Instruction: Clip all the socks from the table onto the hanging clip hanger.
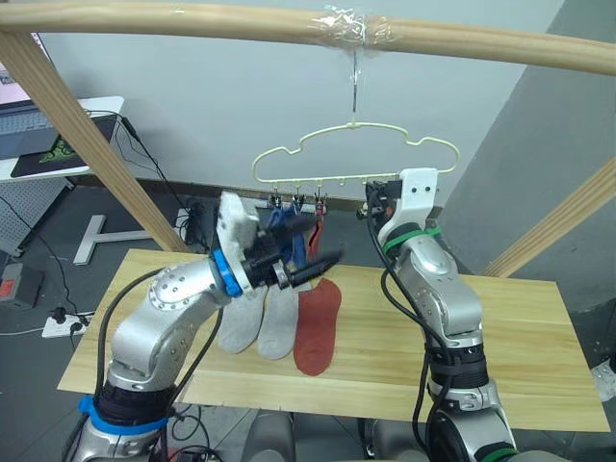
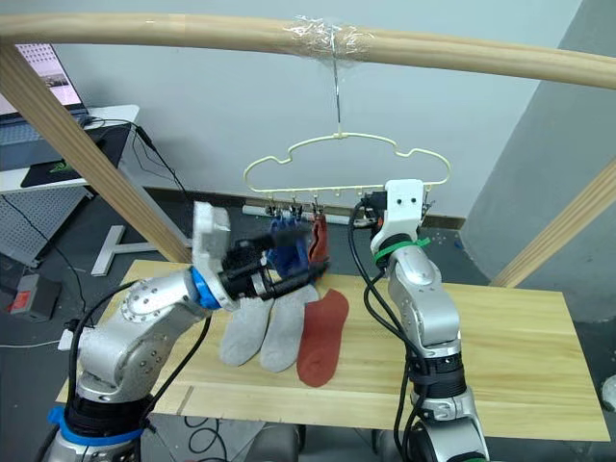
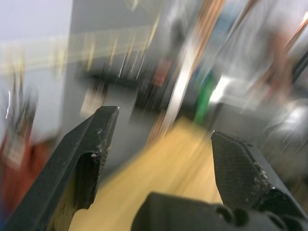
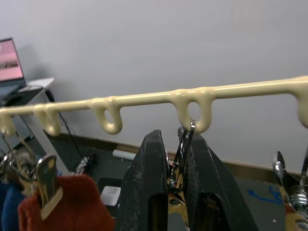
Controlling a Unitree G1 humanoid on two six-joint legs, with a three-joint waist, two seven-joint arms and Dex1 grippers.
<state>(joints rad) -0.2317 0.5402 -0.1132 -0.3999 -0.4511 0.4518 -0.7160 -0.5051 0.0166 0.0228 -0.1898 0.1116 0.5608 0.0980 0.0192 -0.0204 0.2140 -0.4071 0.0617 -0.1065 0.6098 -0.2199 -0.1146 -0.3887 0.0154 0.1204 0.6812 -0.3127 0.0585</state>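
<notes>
Clip hanger (image 1: 356, 154): pale-yellow wire, upper centre of the head view, hooked on a taped wooden rail (image 1: 289, 24).

Socks, centre of frame: two light grey socks (image 1: 258, 322) and one rust red sock (image 1: 318, 327) lie on the table below the left-hand clips. A blue sock (image 2: 289, 245) sits just behind the left gripper's fingers; whether it is fully clipped cannot be told. A small piece of rust red fabric (image 4: 62, 202) shows under a clip at the lower left of the right wrist view.

Right gripper (image 4: 175, 183): raised to the hanger bar, fingers pinched on a metal clip (image 4: 182, 154) that hangs from a loop of the bar.

Left gripper (image 3: 163, 159): mid-frame beside the hung socks, fingers spread wide with nothing between them.

Step in hand, as judged: squeezing a clip open to take the next sock.

Handling note: squeeze the clip squarely on its levers and do not pull sideways, since the hanger swings freely on its hook. Feed a cuff deep into the clip's mouth before easing off, with the hung socks kept out of the way.
</notes>
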